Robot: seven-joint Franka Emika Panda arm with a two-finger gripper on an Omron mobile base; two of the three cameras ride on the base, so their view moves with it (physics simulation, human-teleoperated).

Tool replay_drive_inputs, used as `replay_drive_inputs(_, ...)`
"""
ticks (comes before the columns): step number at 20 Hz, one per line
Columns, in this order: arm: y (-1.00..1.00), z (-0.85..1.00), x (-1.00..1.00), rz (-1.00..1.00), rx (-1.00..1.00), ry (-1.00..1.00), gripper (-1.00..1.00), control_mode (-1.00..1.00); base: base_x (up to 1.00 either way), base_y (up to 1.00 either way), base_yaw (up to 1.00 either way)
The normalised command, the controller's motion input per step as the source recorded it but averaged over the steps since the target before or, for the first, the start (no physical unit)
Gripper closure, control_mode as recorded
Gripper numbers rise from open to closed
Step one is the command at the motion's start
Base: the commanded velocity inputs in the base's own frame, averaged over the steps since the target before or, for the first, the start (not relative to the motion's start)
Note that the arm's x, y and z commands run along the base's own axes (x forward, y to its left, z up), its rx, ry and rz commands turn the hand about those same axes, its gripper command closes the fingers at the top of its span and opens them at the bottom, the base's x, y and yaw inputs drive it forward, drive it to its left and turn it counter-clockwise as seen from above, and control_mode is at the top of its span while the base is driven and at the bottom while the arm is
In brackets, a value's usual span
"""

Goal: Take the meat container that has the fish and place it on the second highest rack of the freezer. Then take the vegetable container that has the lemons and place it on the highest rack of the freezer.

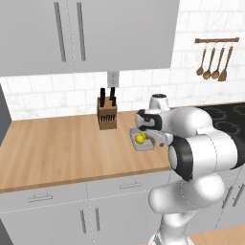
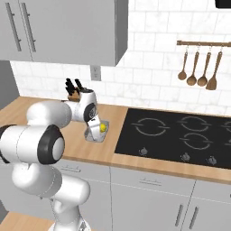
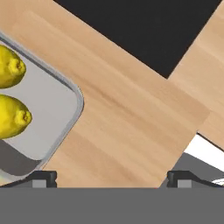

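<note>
Knife block stands on the wooden bench left of the arm; black cooktop to the right, 4 wooden utensils hanging above it. Vegetable container sits on the bench near the cooktop, 2 lemons inside, long axis running toward the wall. Fingers spread wide above its edge, holding nothing.

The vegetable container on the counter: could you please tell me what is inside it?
The vegetable container holds two lemons on its bare grey floor. In both base views the arm covers much of the tray, and the hand view cuts off its left part, so anything else there is hidden.
</note>
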Motion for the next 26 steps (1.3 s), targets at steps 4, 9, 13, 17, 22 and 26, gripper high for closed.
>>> replay_drive_inputs(4, -0.12, -0.27, 0.0, -0.19, 0.0, -0.18, -1.0, -1.0, 0.0, 0.0, 0.0)
replay_drive_inputs(9, -0.01, 0.0, 0.47, -0.11, 0.0, -0.1, -1.0, -1.0, 0.0, 0.0, 0.0)
replay_drive_inputs(13, -0.03, -0.14, 0.42, -0.07, 0.0, 0.0, -1.0, -1.0, 0.0, 0.0, 0.0)
replay_drive_inputs(17, -0.08, -0.19, 0.19, -0.04, 0.0, 0.05, -1.0, -1.0, 0.0, 0.0, 0.0)
replay_drive_inputs(22, -0.07, -0.2, 0.05, -0.03, 0.01, 0.05, -1.0, -1.0, 0.0, 0.0, 0.0)
replay_drive_inputs(26, 0.0, -0.25, 0.0, -0.03, 0.01, 0.02, -1.0, -1.0, 0.0, 0.0, 0.0)
